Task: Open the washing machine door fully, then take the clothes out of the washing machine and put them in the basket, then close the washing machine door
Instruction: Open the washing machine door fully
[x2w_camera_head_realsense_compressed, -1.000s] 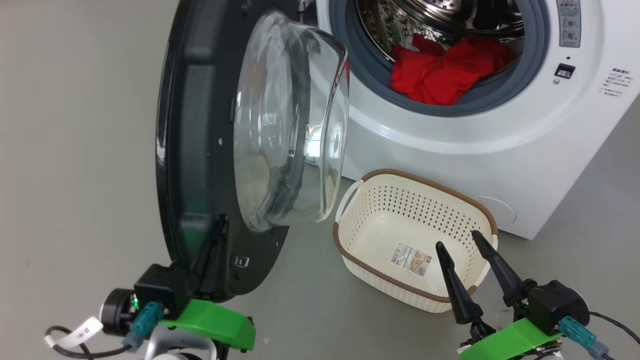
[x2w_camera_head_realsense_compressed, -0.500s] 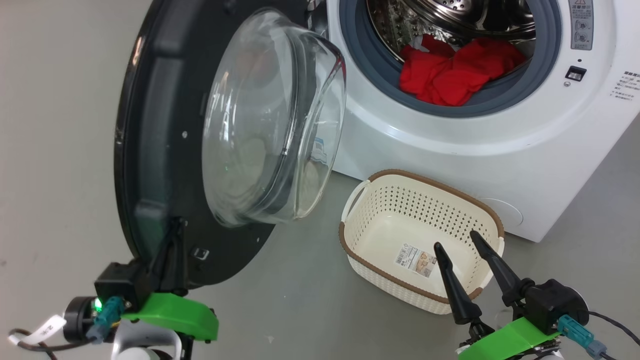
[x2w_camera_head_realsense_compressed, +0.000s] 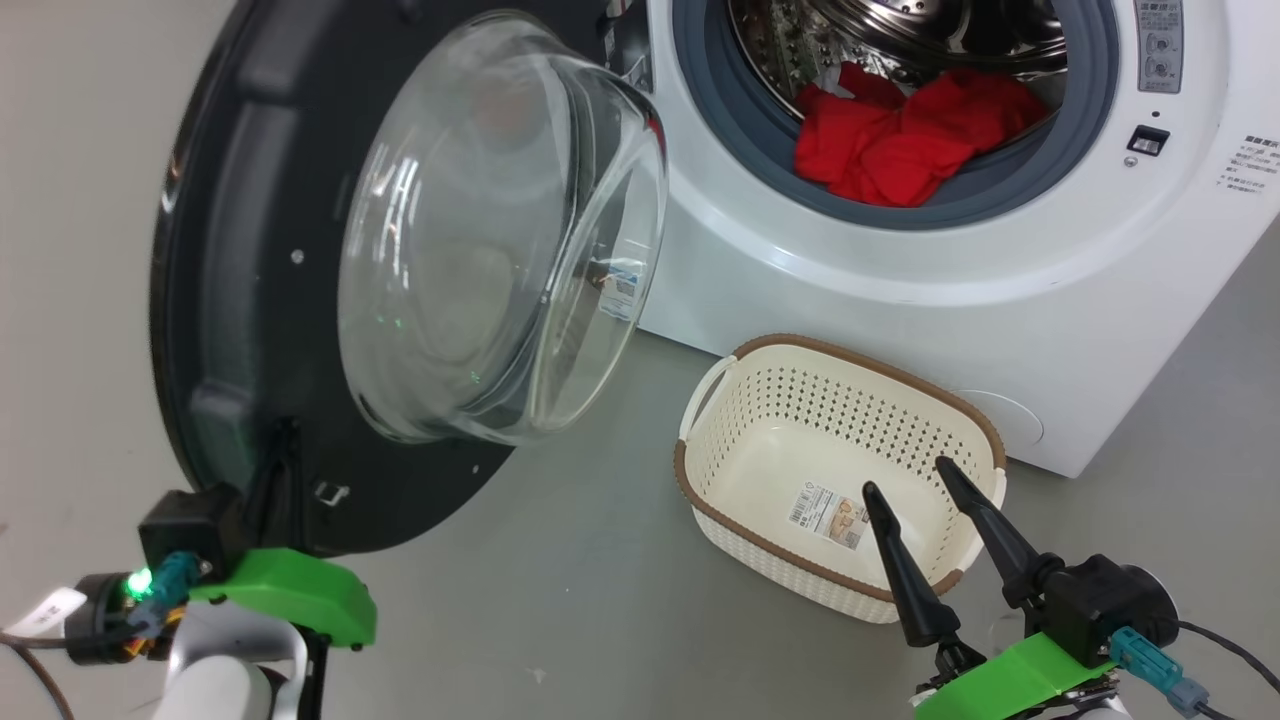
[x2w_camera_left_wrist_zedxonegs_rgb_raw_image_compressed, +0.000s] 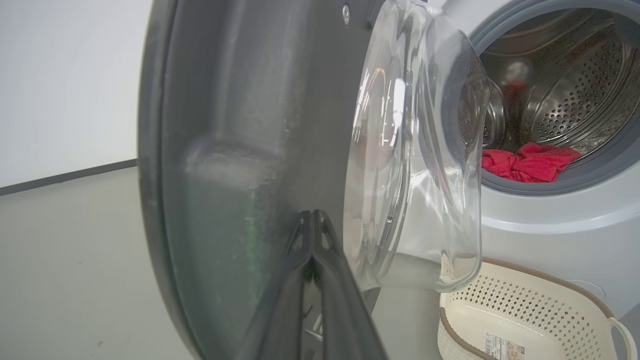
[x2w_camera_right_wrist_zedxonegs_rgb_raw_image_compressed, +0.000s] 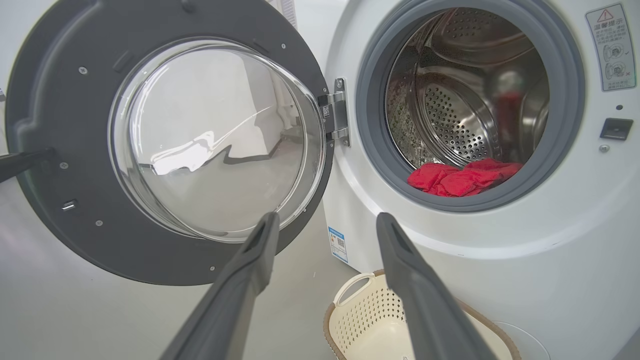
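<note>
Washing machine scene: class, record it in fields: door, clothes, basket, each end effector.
washing machine door: open, inner face showing
clothes: red, inside the washing machine
basket: no clothes in it, on the floor before the machine
left end effector: shut, tips against the door's inner face
right end effector: open, holding nothing, near the basket

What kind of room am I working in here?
Probably a laundry corner, maybe a test lab: a white front-loading washing machine with red clothes inside, a perforated basket before it, bare grey floor.
</note>
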